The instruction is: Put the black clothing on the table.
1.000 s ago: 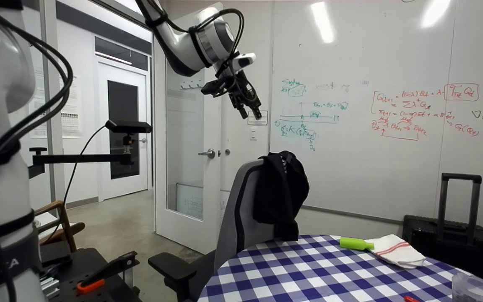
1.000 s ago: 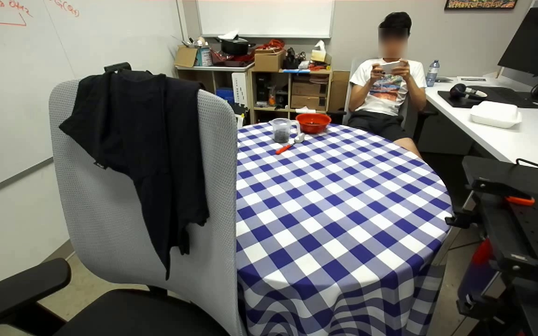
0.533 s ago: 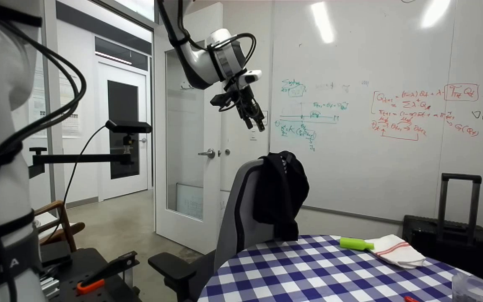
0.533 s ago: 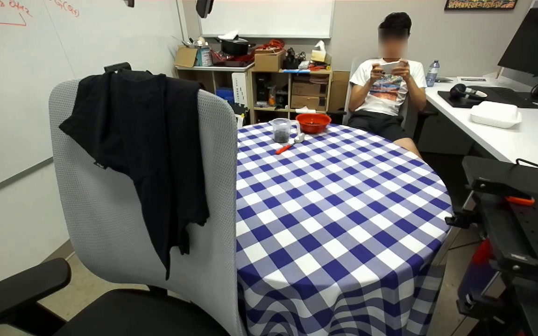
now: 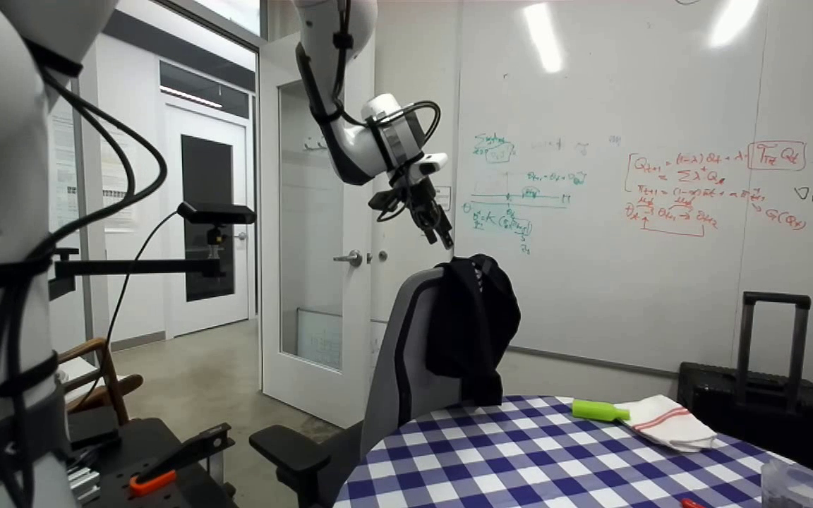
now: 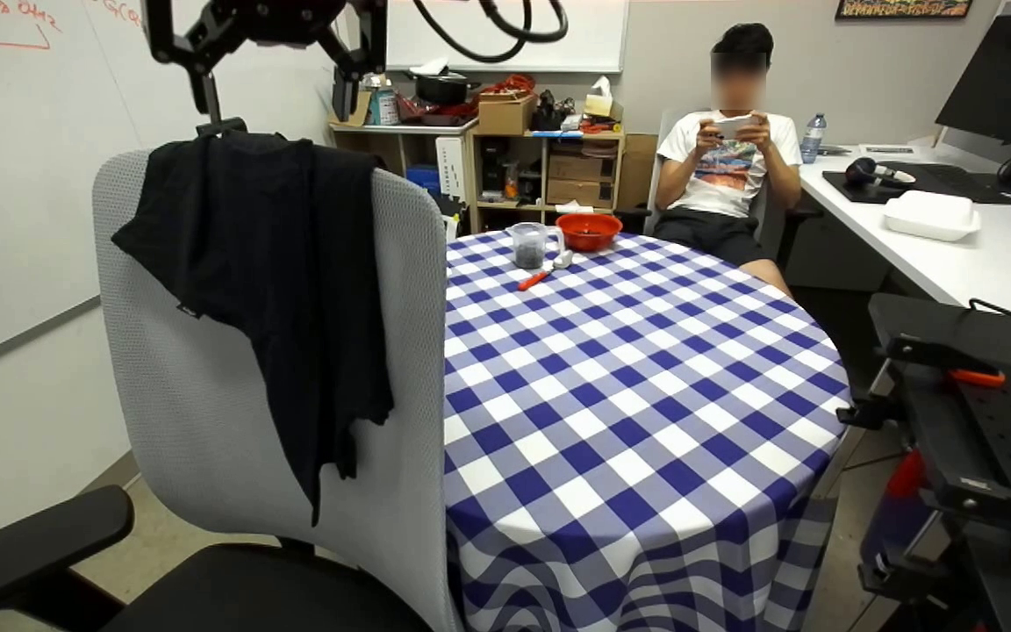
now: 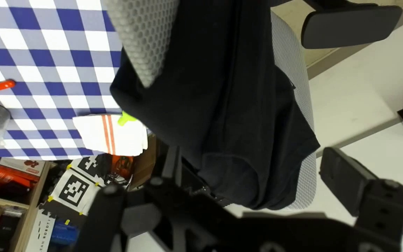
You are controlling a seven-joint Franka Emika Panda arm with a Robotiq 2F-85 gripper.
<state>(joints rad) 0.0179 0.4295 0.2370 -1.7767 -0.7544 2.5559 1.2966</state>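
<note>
The black clothing [image 5: 473, 321] hangs over the top of the grey office chair's backrest; it shows in an exterior view [image 6: 264, 254] and fills the middle of the wrist view [image 7: 222, 87]. The table [image 5: 449, 466] with its blue-and-white checkered cloth stands beside the chair, also in an exterior view [image 6: 637, 386] and at the left of the wrist view [image 7: 61, 66]. My gripper [image 5: 440, 242] is open and empty, pointing down just above the backrest top and the clothing. Its fingers stand wide apart in an exterior view [image 6: 278, 110] and the wrist view [image 7: 251, 159].
The grey office chair [image 6: 409, 377] stands against the table edge. On the table are a red bowl [image 6: 589, 233], a clear cup [image 6: 527, 247], a red-handled utensil [image 6: 534, 280], a green bottle [image 5: 598, 410] and a striped towel [image 5: 671, 422]. A person [image 6: 729, 167] sits behind.
My gripper has moved down and slightly right in an exterior view, nearer the chair top, and has come into the top of an exterior view. The clothing has not moved.
</note>
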